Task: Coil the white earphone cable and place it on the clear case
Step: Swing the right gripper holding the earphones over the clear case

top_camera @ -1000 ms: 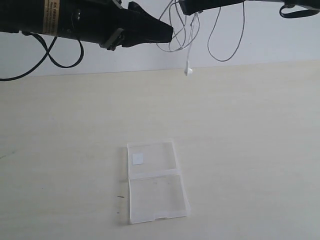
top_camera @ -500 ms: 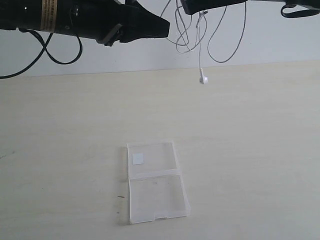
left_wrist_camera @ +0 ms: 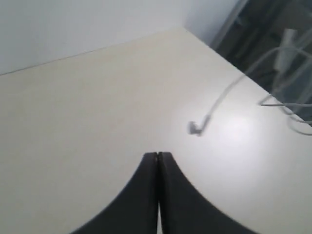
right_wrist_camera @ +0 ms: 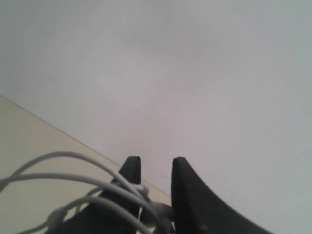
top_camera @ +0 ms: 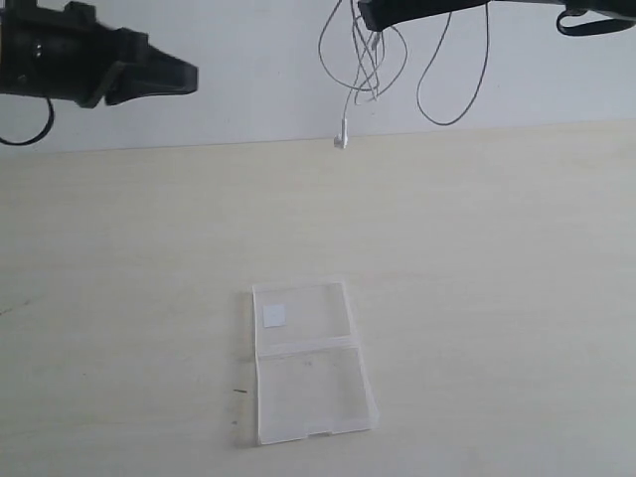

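Left claw (top_camera: 189, 75) withdrawn, white cable (top_camera: 364, 72) dangling, looped

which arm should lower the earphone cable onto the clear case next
Right. The right gripper grips the white earphone cable, whose loops hang above the table where the clear case lies bare. The left gripper is shut on nothing, off to the left, away from the cable.

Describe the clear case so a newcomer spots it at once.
Take the pale table filling the exterior view. Toward its near middle lies the clear case, two transparent hinged halves opened flat. Unlike the white earphone cable dangling above, it rests on the table and bears a white sticker.
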`<state>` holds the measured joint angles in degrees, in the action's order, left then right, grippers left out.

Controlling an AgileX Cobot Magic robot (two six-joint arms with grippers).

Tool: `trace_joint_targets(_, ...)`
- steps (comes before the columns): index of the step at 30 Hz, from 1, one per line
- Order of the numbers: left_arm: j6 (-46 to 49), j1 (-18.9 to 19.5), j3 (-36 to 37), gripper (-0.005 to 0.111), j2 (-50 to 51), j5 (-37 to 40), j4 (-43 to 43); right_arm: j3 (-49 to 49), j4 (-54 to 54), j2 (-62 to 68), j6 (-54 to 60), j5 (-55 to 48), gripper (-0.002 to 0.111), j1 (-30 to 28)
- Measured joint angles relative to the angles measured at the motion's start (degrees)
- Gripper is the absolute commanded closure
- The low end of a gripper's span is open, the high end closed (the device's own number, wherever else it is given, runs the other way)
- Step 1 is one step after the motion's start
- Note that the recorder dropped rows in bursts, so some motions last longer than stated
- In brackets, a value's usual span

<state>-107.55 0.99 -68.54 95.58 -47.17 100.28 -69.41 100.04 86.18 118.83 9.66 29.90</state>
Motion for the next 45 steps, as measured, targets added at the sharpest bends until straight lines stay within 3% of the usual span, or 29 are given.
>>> trace_joint_targets(7,0.5,7.5,6.9,0.107,0.0,10.5,0.0,0.0,0.0,-0.5,-0.1,4.2,0.108,6.2)
trace_joint_targets(18,0.7,9.2,13.1,0.107,0.0,28.3,0.0,0.0,0.2,-3.6,-0.3,20.4,0.108,19.4)
trace_joint_targets(27,0.3,9.2,13.9,0.107,0.0,29.1,-0.1,3.6,0.2,-3.8,-6.5,25.9,0.108,29.2)
trace_joint_targets(36,-0.1,9.2,13.9,0.107,0.0,28.6,-0.1,8.3,0.3,-3.8,-15.0,28.3,0.108,33.6)
trace_joint_targets(45,-0.2,9.2,13.9,0.107,0.0,28.6,-0.1,11.3,0.3,-3.8,-23.3,27.0,0.108,34.0)
